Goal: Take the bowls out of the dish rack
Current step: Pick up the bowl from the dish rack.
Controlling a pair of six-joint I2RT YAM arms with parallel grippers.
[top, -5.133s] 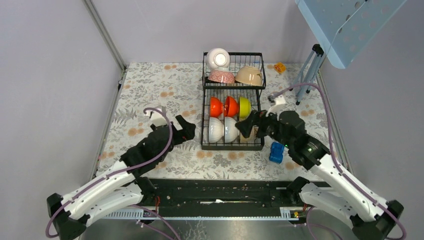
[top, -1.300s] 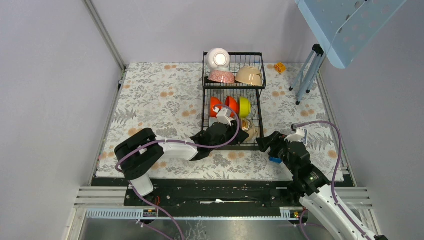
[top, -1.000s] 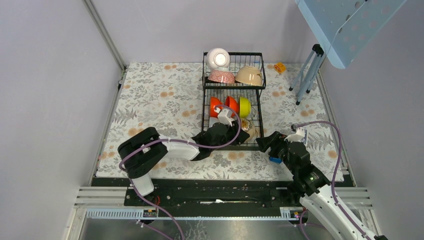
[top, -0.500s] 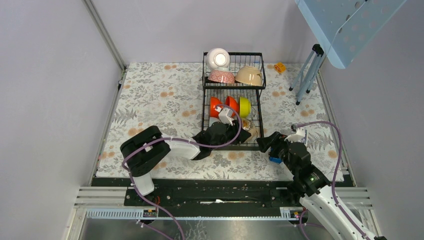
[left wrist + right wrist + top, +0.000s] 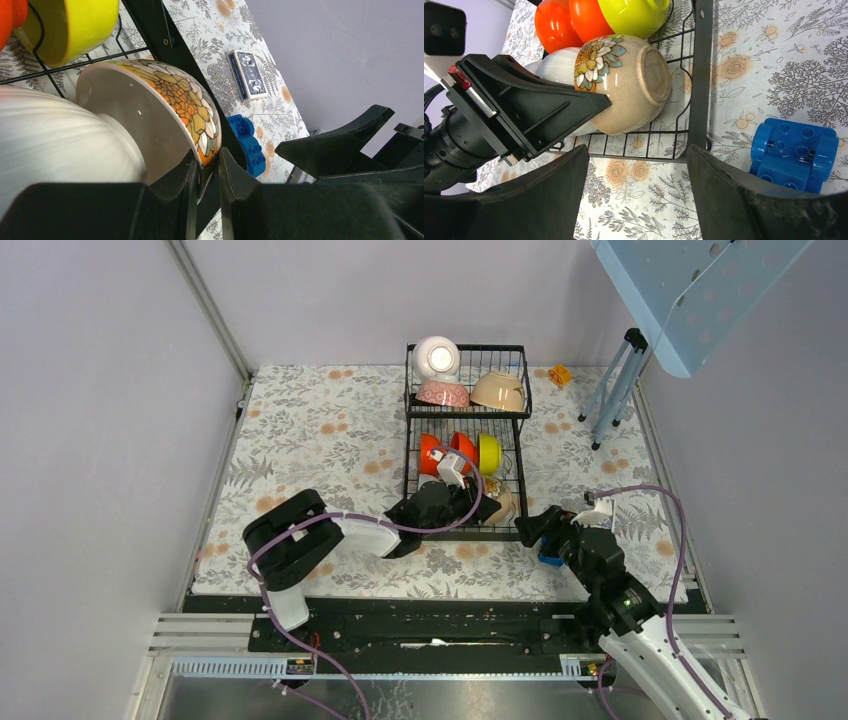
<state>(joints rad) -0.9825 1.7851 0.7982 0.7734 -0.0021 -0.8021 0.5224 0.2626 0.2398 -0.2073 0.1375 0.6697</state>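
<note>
Rim of the floral bowl (image 5: 187,102), on edge in the near right corner of the dish rack (image 5: 700,75), lay pinched in my left claw (image 5: 206,169); my right claw (image 5: 636,156) hung open just outside.

Nine bowls (image 5: 497,391), one rack (image 5: 480,346) (two-tier)

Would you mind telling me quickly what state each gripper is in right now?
Left gripper: closed on the rim of the flower-patterned bowl.
Right gripper: open, holding nothing.
</note>
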